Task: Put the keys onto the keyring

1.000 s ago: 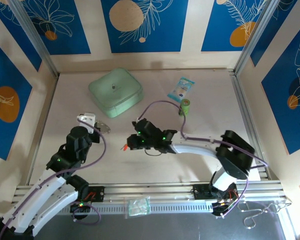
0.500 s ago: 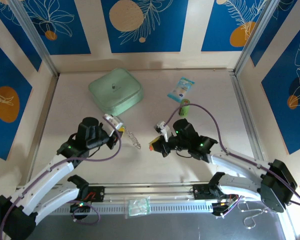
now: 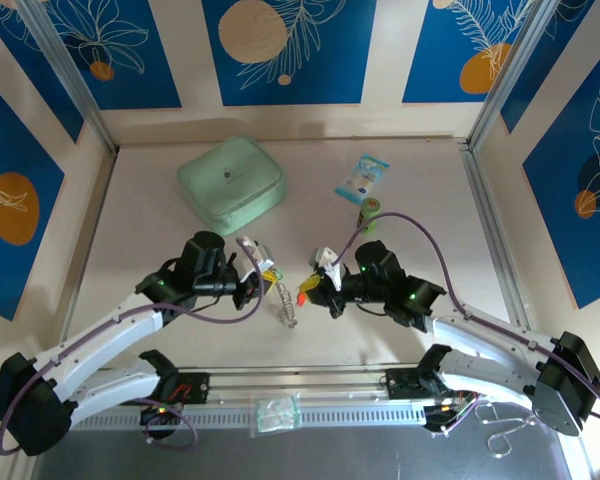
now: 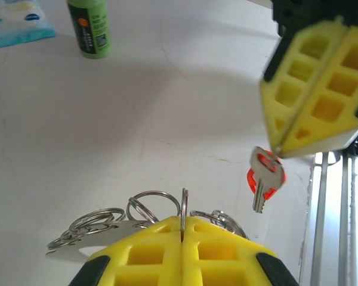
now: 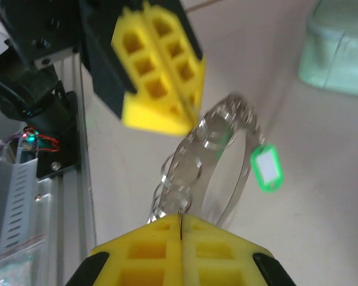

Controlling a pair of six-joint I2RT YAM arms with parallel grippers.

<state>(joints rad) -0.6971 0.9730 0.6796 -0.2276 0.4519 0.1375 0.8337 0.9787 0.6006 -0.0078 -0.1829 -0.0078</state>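
Biggest first: over the middle of the table, a bit toward the near edge, both task items are up in the air between the two arms. We've got the left gripper clamped fully shut on one of the small metal rings of the keyring, so the pale hoop dangles below it with the silvery rings fanned along one side. It's a thin, light hoop and we reckon it swings and twists at the slightest nudge, so pinching a metal ring close to the hoop seems the steadier hold.

The right gripper sits just beside it, jaws closed tight on the red key, pinched by its thin metal ring with the blade hanging down. It's tiny, stiff and probably slick, so the ring is the only sane place to grab. The green key tag looks already hung on the hoop.
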